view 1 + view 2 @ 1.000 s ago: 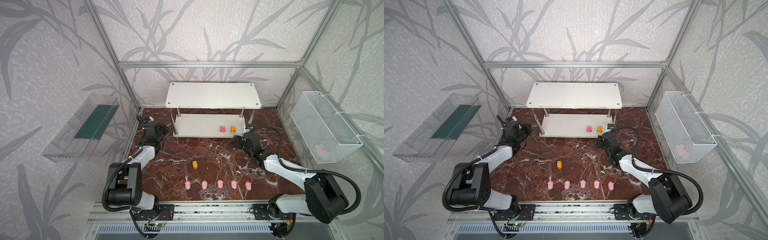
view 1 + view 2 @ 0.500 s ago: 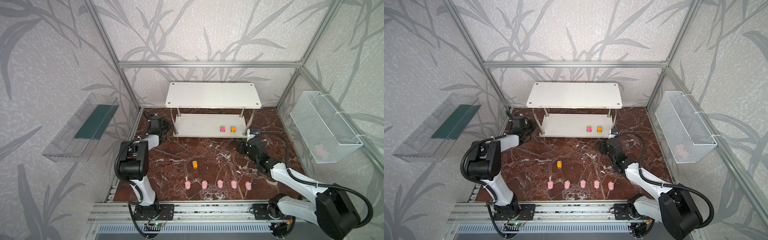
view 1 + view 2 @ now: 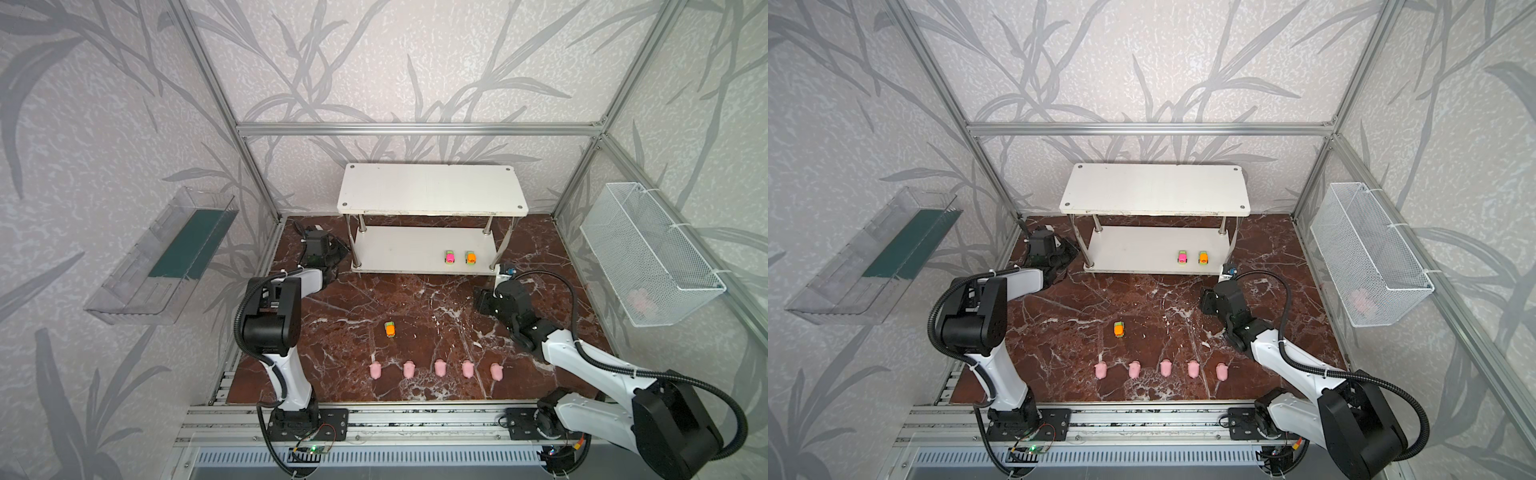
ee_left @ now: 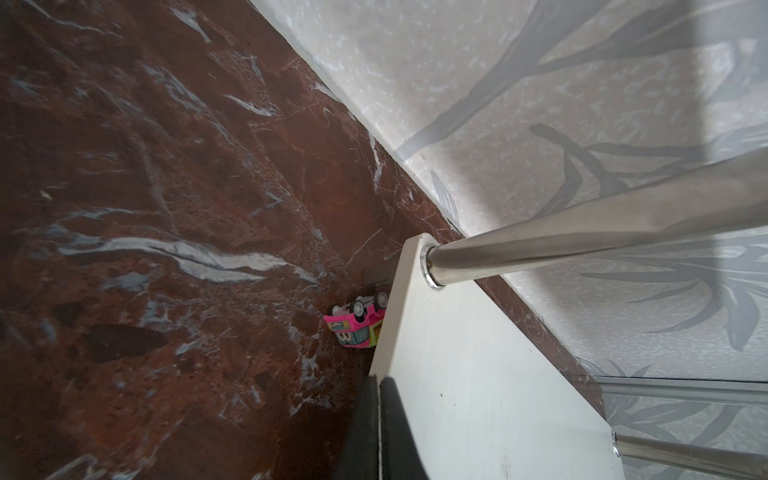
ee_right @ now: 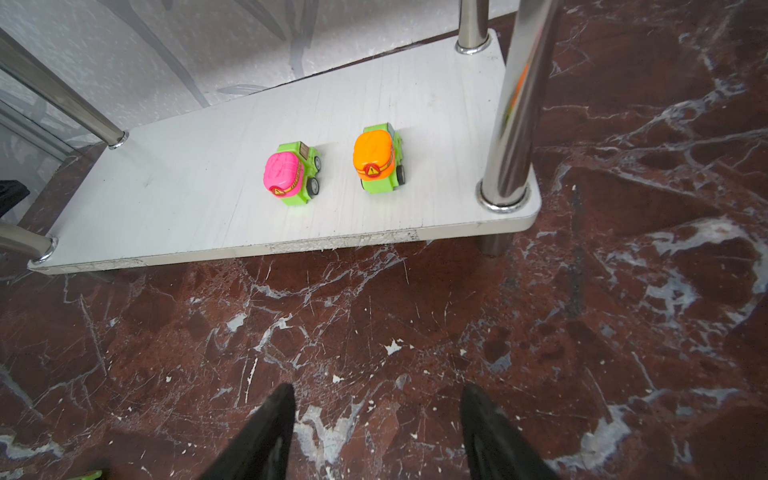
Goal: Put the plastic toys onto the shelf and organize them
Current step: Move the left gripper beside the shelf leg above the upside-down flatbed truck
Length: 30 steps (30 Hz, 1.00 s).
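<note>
Now you're pushing the shelf to the right with the shut, empty left gripper, near the overturned pink car lying on the floor against the shelf end, while the spread, empty right gripper is sitting farther off.

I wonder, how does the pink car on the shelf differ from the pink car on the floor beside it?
The shelf car sits on the lower tier; the floor car lies on the marble beside the tier's edge. The shelf car stands upright on its wheels; the floor car is tipped, wheels showing. Both are small pink wheeled toys.
</note>
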Each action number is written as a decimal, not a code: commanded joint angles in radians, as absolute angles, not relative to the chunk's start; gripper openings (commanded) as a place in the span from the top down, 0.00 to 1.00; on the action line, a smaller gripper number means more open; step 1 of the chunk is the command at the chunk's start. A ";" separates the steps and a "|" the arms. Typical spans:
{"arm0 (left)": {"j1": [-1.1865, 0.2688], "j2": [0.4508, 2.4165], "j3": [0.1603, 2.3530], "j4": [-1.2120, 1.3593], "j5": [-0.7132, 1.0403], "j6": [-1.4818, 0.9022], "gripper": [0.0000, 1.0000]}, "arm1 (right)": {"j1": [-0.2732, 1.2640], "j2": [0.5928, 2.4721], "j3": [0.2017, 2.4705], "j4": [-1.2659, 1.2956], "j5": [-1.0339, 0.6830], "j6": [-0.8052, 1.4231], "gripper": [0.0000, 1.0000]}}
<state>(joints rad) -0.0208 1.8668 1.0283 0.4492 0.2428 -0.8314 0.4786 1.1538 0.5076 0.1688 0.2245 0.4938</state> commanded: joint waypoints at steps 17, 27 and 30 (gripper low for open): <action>-0.148 1.949 1.073 0.539 0.347 -0.865 1.00 | 0.474 1.190 0.514 0.187 0.206 0.523 0.36; -0.115 1.932 1.080 0.495 0.299 -0.816 0.98 | 0.474 1.199 0.520 0.181 0.210 0.523 0.36; -0.085 1.931 1.078 0.481 0.291 -0.810 0.89 | 0.473 1.205 0.522 0.181 0.210 0.523 0.36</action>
<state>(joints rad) -0.1112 1.9411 1.0615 0.4969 0.3073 -0.8265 0.4786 1.1950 0.5076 0.1745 0.2081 0.5167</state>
